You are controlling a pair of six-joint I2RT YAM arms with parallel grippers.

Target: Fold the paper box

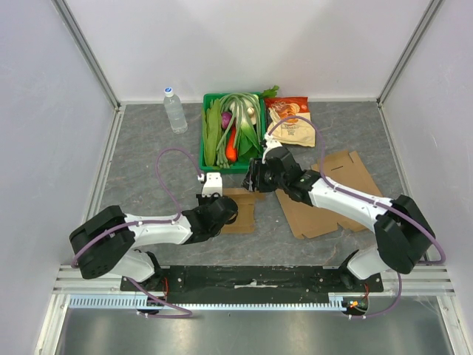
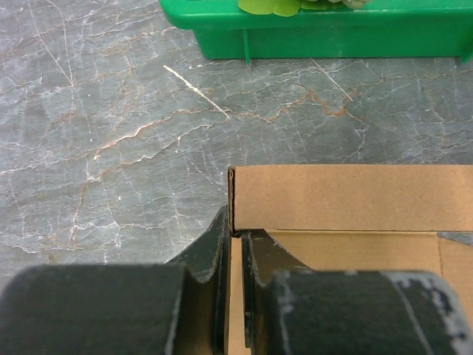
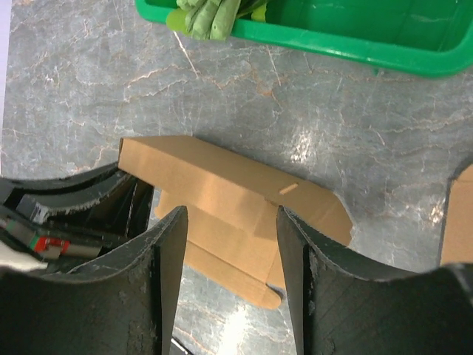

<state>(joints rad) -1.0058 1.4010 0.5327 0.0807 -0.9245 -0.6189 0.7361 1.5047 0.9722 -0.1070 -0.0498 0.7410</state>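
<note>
You are clamping the left gripper on the box edge — anchoring it, I judge — while the right gripper is hovering open above.

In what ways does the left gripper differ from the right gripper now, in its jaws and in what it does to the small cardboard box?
The left gripper has its jaws almost together; the right gripper has them wide apart. The left gripper pinches a raised wall of the small cardboard box; the right gripper holds nothing and only points at that box. Both have black fingers and work at the same box.
</note>
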